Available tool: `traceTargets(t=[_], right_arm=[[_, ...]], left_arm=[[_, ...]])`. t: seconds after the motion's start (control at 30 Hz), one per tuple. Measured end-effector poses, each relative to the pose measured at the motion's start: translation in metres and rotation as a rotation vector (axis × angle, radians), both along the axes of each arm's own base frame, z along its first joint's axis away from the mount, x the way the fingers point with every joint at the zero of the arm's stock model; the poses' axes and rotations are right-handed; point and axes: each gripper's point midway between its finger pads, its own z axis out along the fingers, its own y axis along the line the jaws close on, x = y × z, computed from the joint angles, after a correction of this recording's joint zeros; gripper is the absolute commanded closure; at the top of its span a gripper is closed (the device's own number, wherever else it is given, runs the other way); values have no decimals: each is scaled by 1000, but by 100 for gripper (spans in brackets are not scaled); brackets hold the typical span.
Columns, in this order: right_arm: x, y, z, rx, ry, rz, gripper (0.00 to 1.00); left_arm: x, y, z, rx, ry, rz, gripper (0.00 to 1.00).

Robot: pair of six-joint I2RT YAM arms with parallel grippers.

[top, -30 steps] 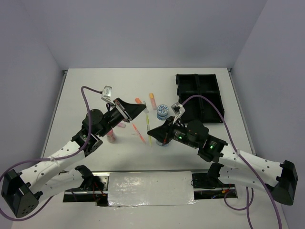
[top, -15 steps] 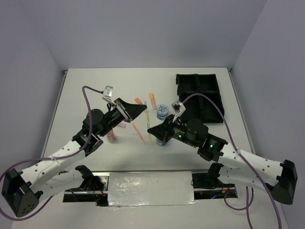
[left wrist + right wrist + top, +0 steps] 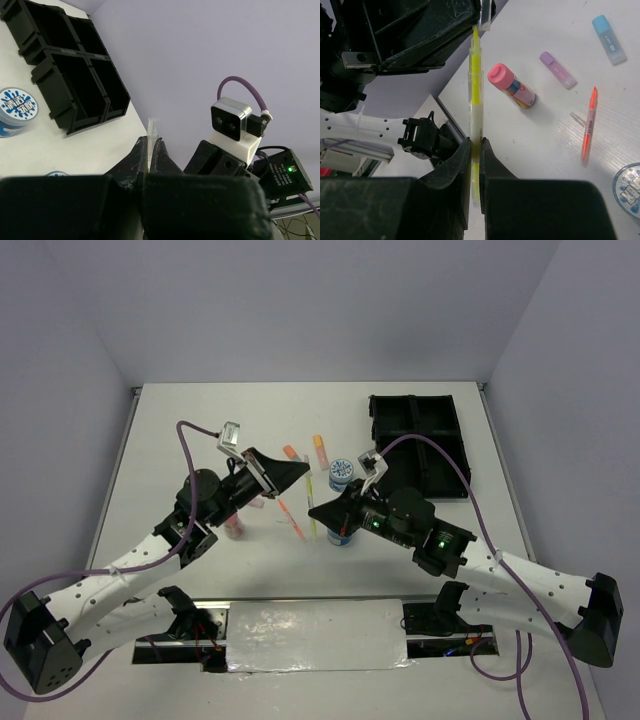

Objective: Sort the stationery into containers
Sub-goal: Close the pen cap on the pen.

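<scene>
**Item:** yellow pen [image 3: 475,90].

**Location:** Held off the table, between the 2 grippers. Left of the tray [image 3: 80,85] and well apart from it.

**Grip:** Pinched low on the barrel by the right gripper [image 3: 475,144], jaws clamped on the pen. Far end reaching the left gripper [image 3: 151,143], jaws together on a thin clear piece [image 3: 152,126], probably the pen's cap.

**Handling (judged):** Light, thin and stiff. Smooth plastic barrel, likely to slide or swing in a narrow pinch. Best taken mid-barrel, across the width, never at the tip. Clear piece tiny and easily dropped, so a full pinch is needed.

**Also on table:**
- 1 orange pen [image 3: 589,127]
- 1 pink bottle [image 3: 512,87], standing upright
- 1 purple stick [image 3: 559,70]
- 1 blue stick [image 3: 609,39]
- 1 tub [image 3: 341,472] near the right gripper
- 1 more tub partly hidden under that arm

**Next (judged):** pen to go lengthwise into 1 tray compartment.
</scene>
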Motion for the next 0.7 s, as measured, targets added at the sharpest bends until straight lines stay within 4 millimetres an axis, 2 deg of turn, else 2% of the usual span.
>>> traceTargets(t=[0.5,0.7], right_arm=[[3,-3,-2,-26,1,-21,100],[8,-5,5,-21,-13,-42,100]], left_arm=[[-2,-2,-4,-4,-10,-17,100],[-7,-7,-3,-6,-23,-49,100]])
